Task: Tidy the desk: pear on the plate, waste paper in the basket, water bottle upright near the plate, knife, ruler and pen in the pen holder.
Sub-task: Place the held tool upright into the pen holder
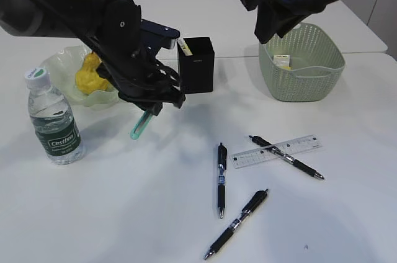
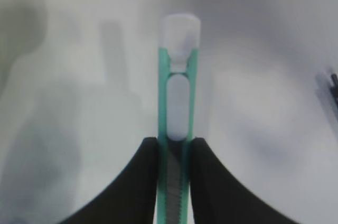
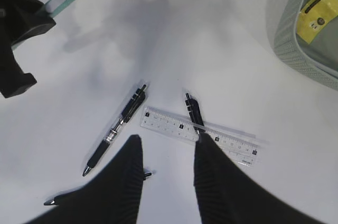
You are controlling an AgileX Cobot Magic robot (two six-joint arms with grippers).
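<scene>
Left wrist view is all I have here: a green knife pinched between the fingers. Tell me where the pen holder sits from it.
Observer: The pen holder stands just to the right of the left gripper, behind the knife.
Operator: Report what is left on the desk.
Observer: Three black pens and the ruler; one pen lies across the ruler.
Operator: Say where the right gripper is.
Observer: The right gripper hangs open above the ruler, holding nothing.
</scene>
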